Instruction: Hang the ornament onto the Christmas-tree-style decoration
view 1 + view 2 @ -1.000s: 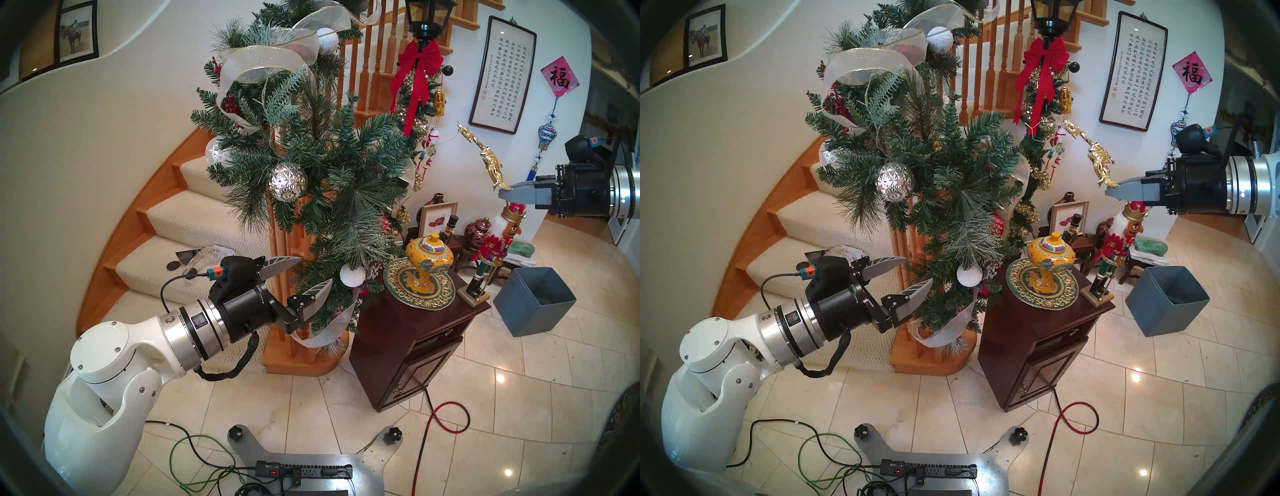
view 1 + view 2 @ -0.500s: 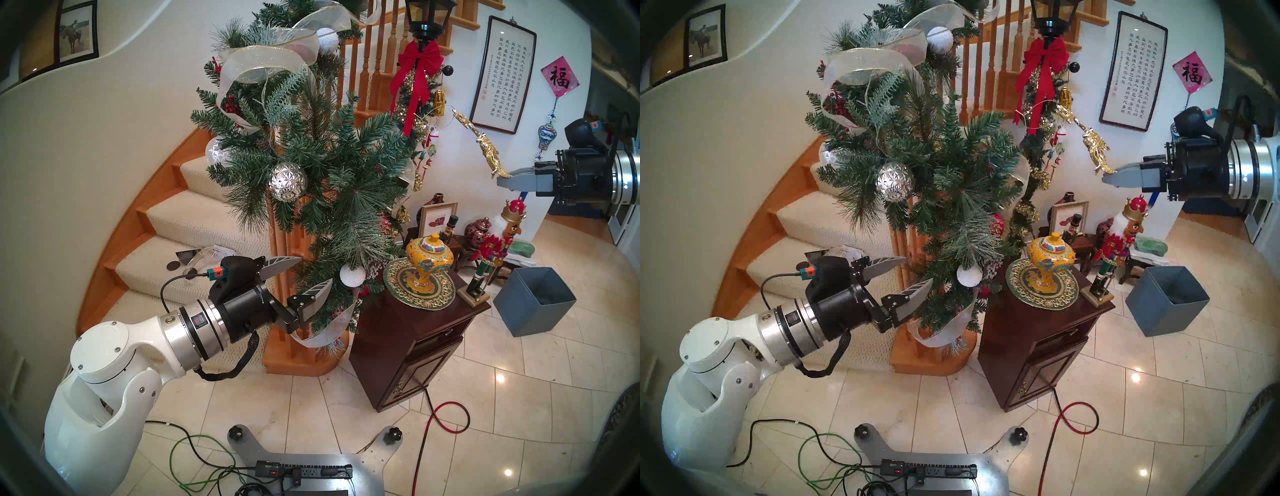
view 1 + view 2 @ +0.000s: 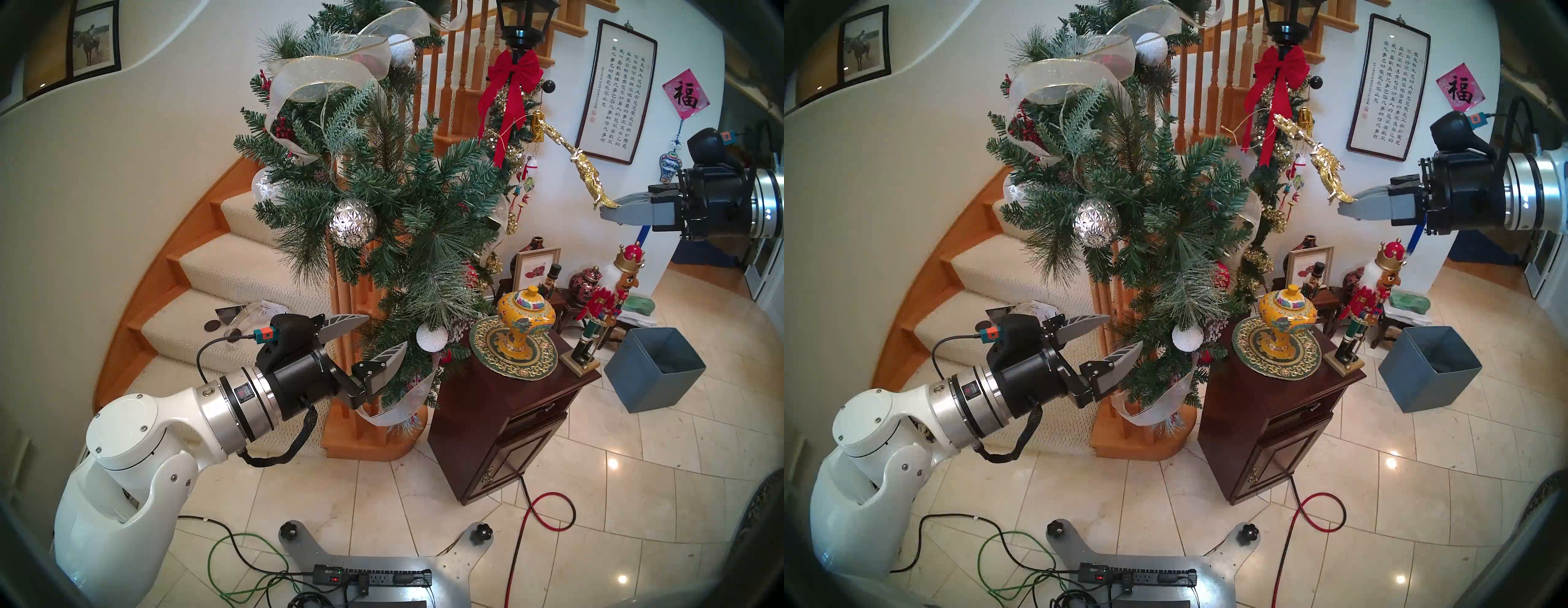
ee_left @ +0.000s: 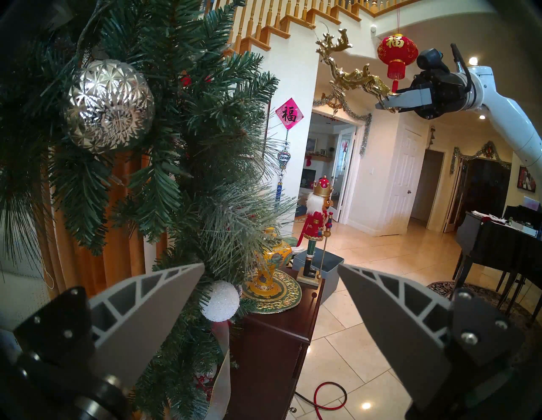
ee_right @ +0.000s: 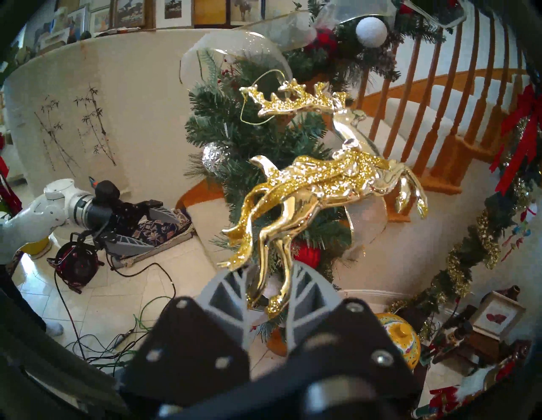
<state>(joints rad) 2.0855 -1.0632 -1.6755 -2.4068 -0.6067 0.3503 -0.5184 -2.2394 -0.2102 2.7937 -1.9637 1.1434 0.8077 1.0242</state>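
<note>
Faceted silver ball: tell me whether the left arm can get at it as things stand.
Probably yes. The left gripper is open and empty below the faceted silver ball, which hangs on the garland's near face; only pine sprigs crowd it.

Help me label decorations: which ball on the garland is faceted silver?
The silver ball, hanging mid-garland, mirror-faceted; the white balls are matte and snowy.

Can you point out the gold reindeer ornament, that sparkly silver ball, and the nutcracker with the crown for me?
gold reindeer ornament (image 5: 322, 179): right wrist view, on the glittery body.
silver ball (image 3: 353, 222): head left view, on its faceted front.
nutcracker (image 3: 604, 299): head left view, on its red coat.
</note>
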